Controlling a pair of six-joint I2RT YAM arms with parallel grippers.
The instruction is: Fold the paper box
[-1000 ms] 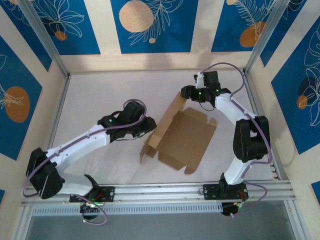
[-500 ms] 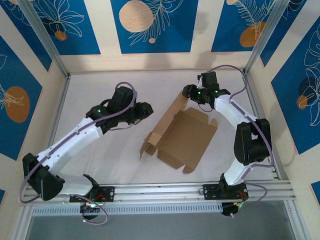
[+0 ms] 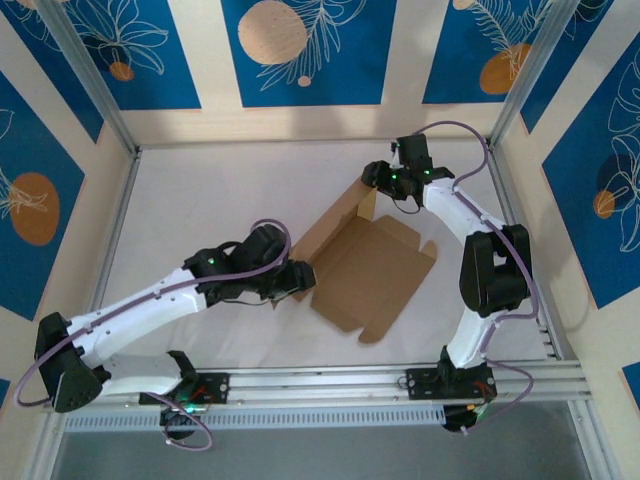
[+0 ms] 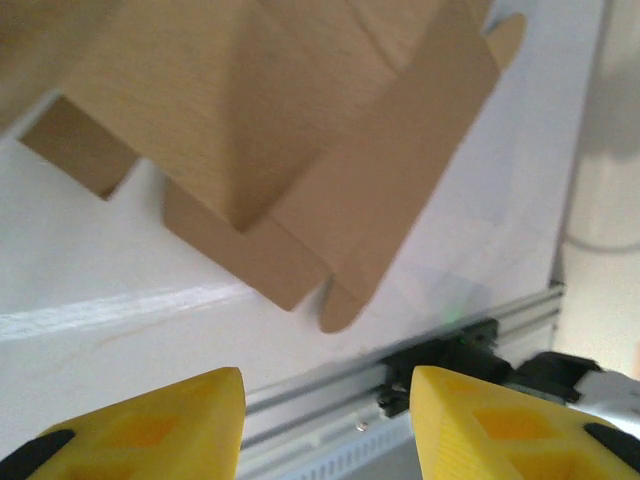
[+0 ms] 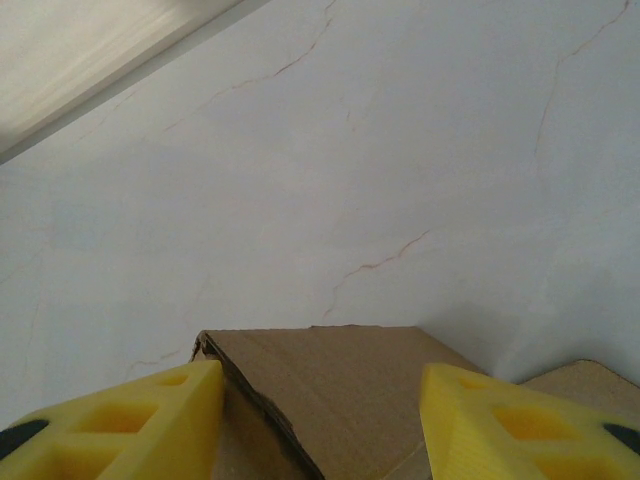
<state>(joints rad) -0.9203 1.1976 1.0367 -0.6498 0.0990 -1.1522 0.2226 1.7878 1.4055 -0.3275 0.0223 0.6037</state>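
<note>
Paper box (image 3: 375, 275) on counter (image 3: 200, 190), part-folded, left wall flap (image 3: 335, 225) up. Left hand (image 3: 302, 278) just beside box's left edge, jaws apart, empty. Right hand (image 3: 372, 180) at box's far corner, jaws apart, straddling flap.

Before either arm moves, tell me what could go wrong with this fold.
1. The right hand straddles the top edge of the raised flap with its fingers apart, not clamped. The flap may slip out and drop flat.
2. The left hand sits open at the left edge of the paper box, which lies loose on the table. A push there may slide or spin the whole box instead of folding its side.
</note>
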